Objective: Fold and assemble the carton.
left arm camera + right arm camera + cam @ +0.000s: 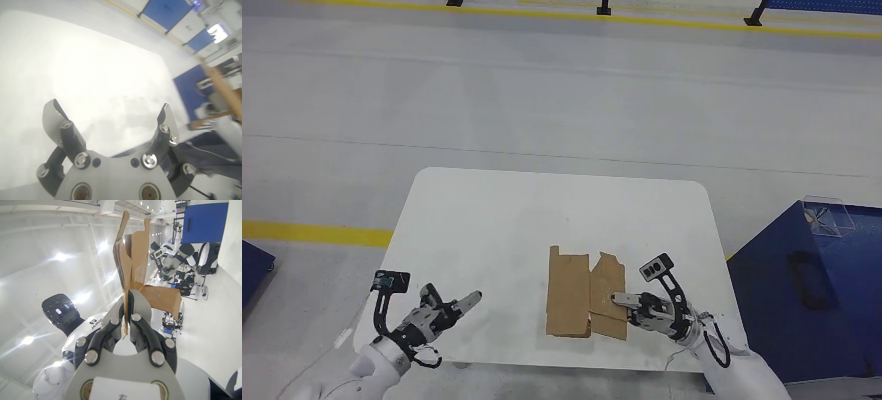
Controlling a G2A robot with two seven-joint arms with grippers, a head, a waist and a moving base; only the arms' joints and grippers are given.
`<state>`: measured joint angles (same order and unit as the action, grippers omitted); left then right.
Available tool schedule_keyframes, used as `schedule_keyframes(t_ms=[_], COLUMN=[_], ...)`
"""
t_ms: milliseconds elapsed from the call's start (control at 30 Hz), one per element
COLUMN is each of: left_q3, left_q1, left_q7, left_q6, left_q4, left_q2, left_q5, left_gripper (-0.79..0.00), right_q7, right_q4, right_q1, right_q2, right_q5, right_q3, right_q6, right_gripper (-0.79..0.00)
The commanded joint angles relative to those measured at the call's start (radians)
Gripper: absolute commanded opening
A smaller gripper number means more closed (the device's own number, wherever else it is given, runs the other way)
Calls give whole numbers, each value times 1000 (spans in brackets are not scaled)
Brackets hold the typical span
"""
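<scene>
over the near right part of the white table, the carton was found as an unassembled brown cardboard blank, held up off the table by the right gripper. two tall panels sat side by side, with a notch cut into the far edge between them and a shorter flap at the near right corner. whether any part rested on the surface could not be determined.

the right gripper met the carton at its right edge. in the right wrist view, the right gripper was clamped narrow on the cardboard, with the sheet's edge running down between the two fingers. the carton showed several layers pressed together there, rough, ragged edges, and one flap bent out to the side.

the left gripper was near the table's front left edge, well apart from the carton. in the left wrist view, the left gripper was spread wide over the bare tabletop, with nothing between its fingers.

a blue cabinet stood beside the table's right side.
</scene>
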<state>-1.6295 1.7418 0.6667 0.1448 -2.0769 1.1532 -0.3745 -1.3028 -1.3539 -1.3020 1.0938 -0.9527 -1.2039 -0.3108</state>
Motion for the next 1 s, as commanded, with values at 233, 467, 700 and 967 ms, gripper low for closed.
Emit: schedule_keyframes(t_ms=[233,467,700,967], left_q3=[106,177,196,215], left_q1=[-159,-211,-250,-274], left_q7=[375,357,398,426], left_q6=[-239,-279,-321,-329], left_q4=[14,64,115,134], left_q2=[-4,-5,-11,-18], left_q5=[606,605,659,687], left_gripper=[0,0,-169,-785], right_q7=[-16,-41,-53,-40], right_q4=[16,10,-16,-15], right_q1=[24,21,6,12], right_q2=[23,31,28,35], right_q5=[38,21,39,54], right_q3=[87,95,80,97], right_q6=[-18,-48,-38,-31], right_gripper=[-785,-785,-785,-785])
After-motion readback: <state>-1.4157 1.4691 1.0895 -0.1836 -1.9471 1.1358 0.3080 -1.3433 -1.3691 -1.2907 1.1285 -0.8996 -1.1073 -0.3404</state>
